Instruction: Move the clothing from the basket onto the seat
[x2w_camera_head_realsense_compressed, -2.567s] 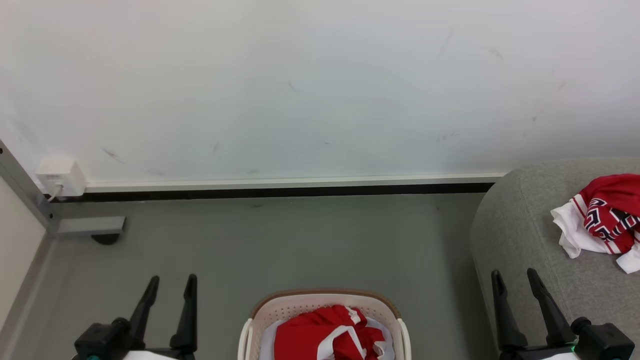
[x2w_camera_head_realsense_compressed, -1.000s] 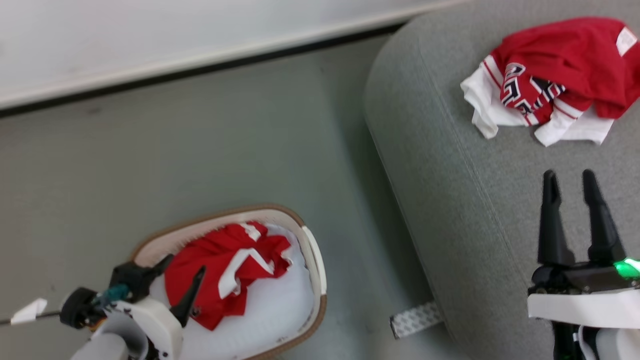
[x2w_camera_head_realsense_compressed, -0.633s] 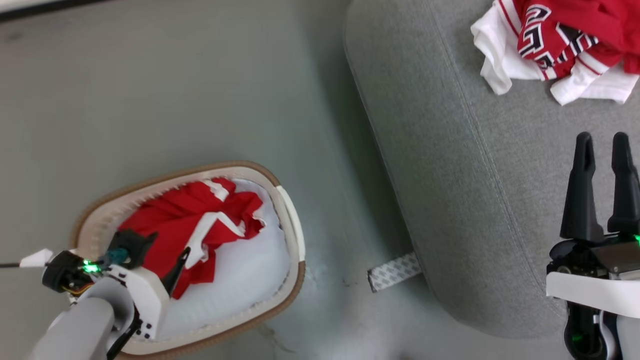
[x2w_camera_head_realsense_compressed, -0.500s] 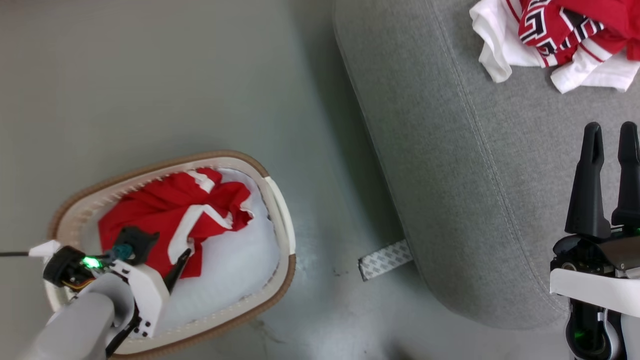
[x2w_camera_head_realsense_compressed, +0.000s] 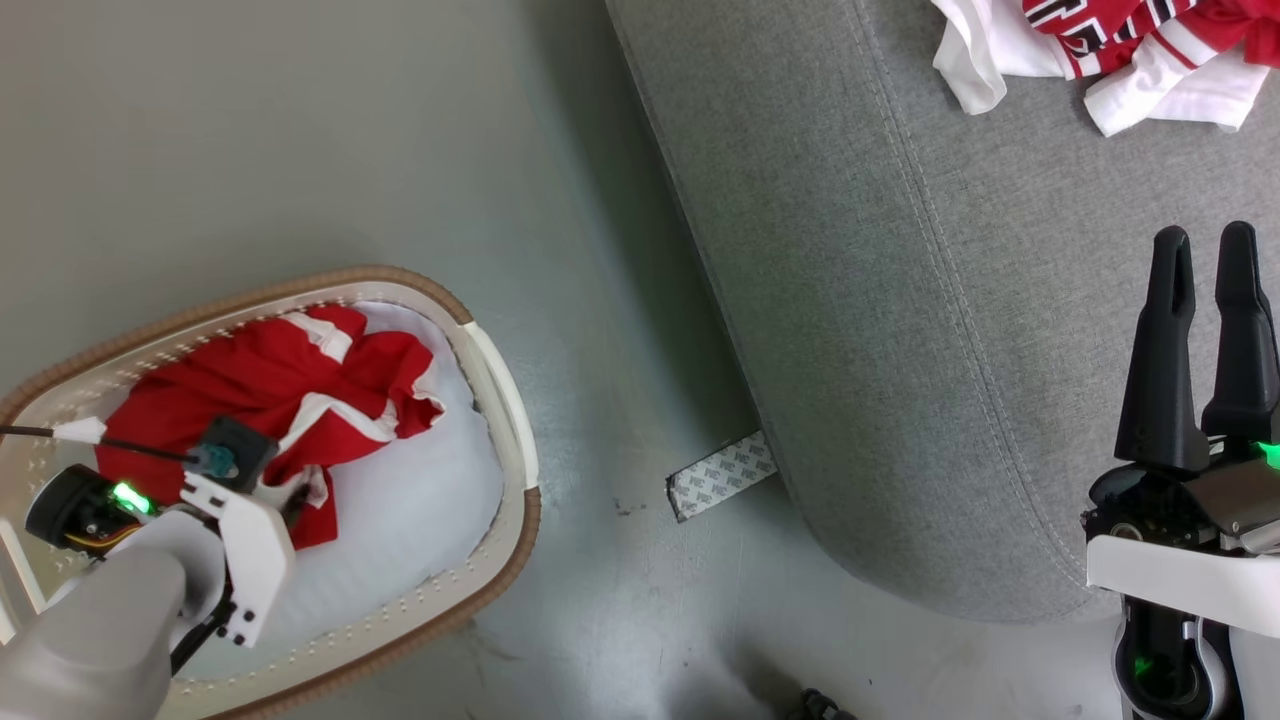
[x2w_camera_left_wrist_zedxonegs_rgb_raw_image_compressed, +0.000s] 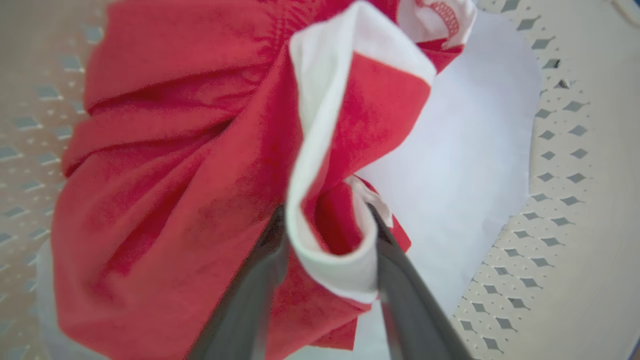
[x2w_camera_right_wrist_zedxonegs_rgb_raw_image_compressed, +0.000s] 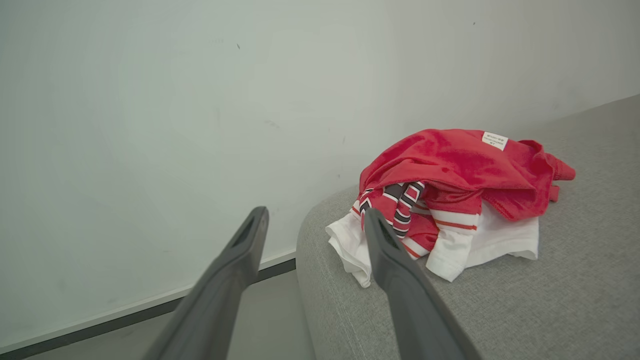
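Red garment (x2w_camera_head_realsense_compressed: 270, 390) w/ white stripes lies crumpled in the basket (x2w_camera_head_realsense_compressed: 497, 375), on the side away from the seat (x2w_camera_head_realsense_compressed: 900, 320). Its longer run goes across the head view, approx along the basket's length, w/ a white-edged corner pointing twd the seat. In the L wrist view a white-hemmed fold stands up btwn the jaws of the L gripper (x2w_camera_left_wrist_zedxonegs_rgb_raw_image_compressed: 327, 225), touching both; can't tell if it's pinched tight. Bare white liner (x2w_camera_head_realsense_compressed: 420, 500) covers the seat-side half of the basket. Btwn basket and seat: the basket wall w/ brown rim, then a strip of grey floor (x2w_camera_head_realsense_compressed: 300, 150). A patterned grey strip (x2w_camera_head_realsense_compressed: 722, 475) lies on the floor at the seat's foot. 2nd garment (x2w_camera_right_wrist_zedxonegs_rgb_raw_image_compressed: 450, 190), red/white w/ block lettering, sits heaped on the seat near its rounded end, by the wall (x2w_camera_right_wrist_zedxonegs_rgb_raw_image_compressed: 150, 100). R gripper (x2w_camera_head_realsense_compressed: 1205, 245) hangs over the seat, jaws apart, nothing in them, pointing twd that heap but well apart from it.
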